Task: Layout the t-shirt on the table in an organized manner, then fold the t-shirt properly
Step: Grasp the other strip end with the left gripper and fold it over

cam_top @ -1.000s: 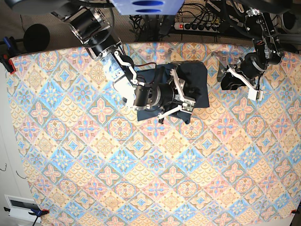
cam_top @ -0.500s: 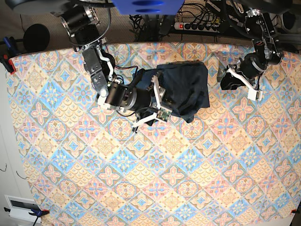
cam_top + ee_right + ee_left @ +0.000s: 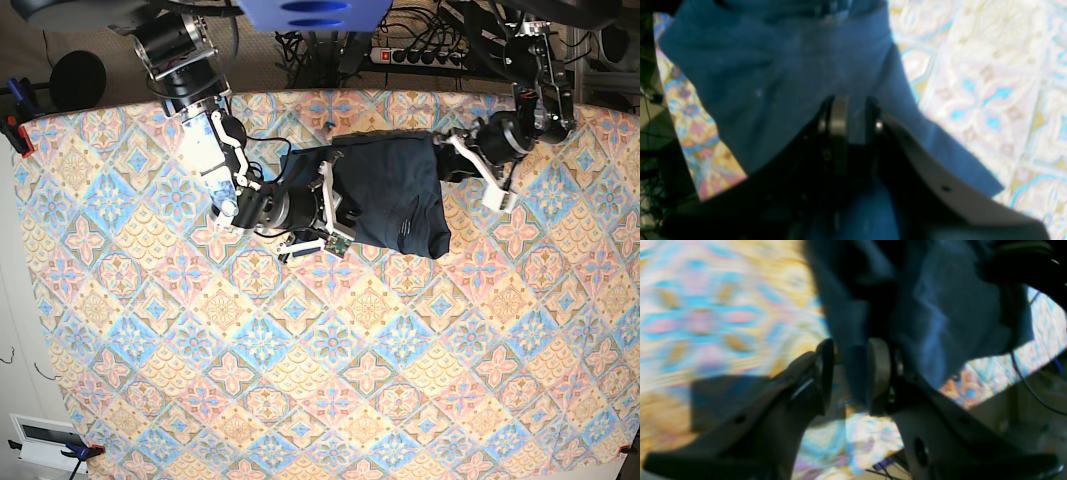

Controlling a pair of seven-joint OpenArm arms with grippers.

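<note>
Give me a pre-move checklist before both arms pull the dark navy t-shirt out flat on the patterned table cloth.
1. Left pincer on fabric: not yet. The dark navy soft-fabric t-shirt lies beyond its empty jaws in the left wrist view.
2. Right pincer on fabric: ok. Its jaws close on blue cloth in the right wrist view.
3. Grips on opposite edges: not ok, only the right pincer holds the shirt. In the base view one arm is at each side of the shirt.
4. Shirt spread flat: not ok. It is bunched and creased.
5. Which part is gripped, sleeve or hem: cannot tell.
6. Pastel diamond-tiled table has room in front of the shirt: ok.
</note>
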